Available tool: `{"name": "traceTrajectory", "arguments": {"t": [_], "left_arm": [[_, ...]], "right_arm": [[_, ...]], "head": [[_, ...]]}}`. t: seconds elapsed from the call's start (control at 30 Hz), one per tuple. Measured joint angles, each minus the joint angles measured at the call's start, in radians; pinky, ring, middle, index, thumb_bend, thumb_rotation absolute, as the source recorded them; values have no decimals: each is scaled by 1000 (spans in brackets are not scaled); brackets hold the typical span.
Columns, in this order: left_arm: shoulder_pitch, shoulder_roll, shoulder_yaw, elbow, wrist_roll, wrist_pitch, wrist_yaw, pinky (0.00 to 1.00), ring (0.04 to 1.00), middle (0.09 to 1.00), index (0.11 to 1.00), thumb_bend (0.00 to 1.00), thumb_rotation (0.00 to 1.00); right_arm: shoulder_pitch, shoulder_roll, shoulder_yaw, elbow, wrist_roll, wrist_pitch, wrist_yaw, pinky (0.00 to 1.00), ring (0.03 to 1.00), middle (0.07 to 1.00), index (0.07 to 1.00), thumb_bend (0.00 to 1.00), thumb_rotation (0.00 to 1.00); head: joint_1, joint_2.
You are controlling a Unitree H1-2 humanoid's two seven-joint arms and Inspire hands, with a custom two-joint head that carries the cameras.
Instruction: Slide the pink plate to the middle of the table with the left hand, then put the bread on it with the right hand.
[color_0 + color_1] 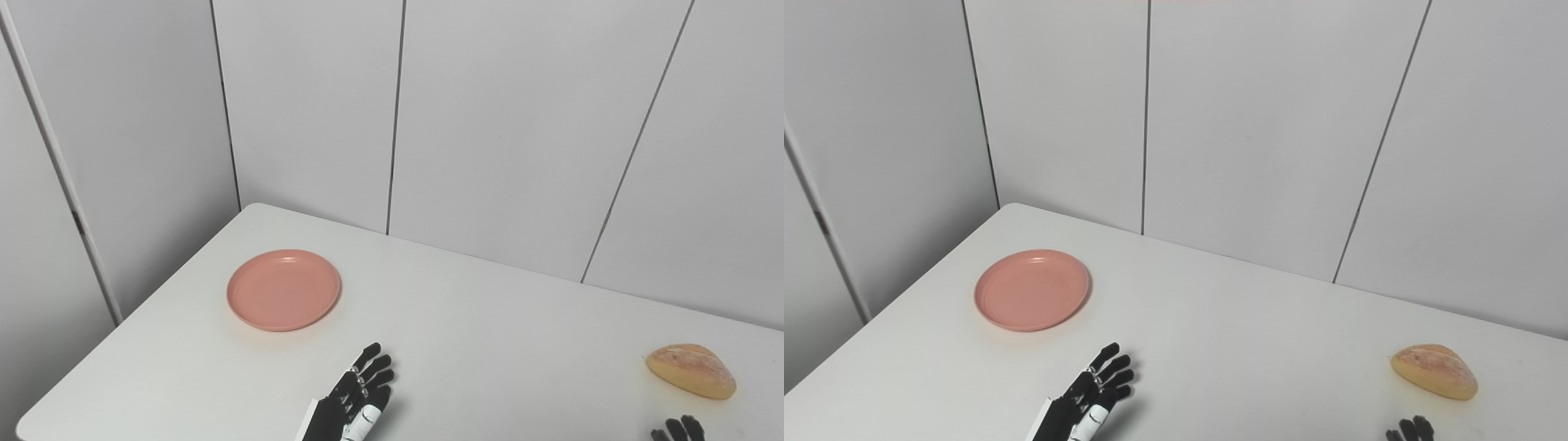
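Note:
A round pink plate (283,290) lies empty on the left part of the white table (478,331). My left hand (355,395) rests low at the front, a little right of and nearer than the plate, fingers stretched out and apart, holding nothing. A golden bread roll (691,370) lies near the right edge. Only the fingertips of my right hand (678,429) peek over the bottom edge, just in front of the bread and not touching it; its state is hidden.
Grey wall panels (502,122) stand right behind the table's far edge. The table's left corner (27,425) and left edge run close to the plate's side.

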Motion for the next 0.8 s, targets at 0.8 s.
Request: {"name": "traceTrajectory", "arguments": {"t": [0.8], "left_arm": [[-284,260,136,-61,31,184,-21,847,898,913,908,966,840]], "right_arm": [[-7,-2,3,19,-43,-12,13,915,928,951,927,973,963]], "head": [[-14,-21]]}}
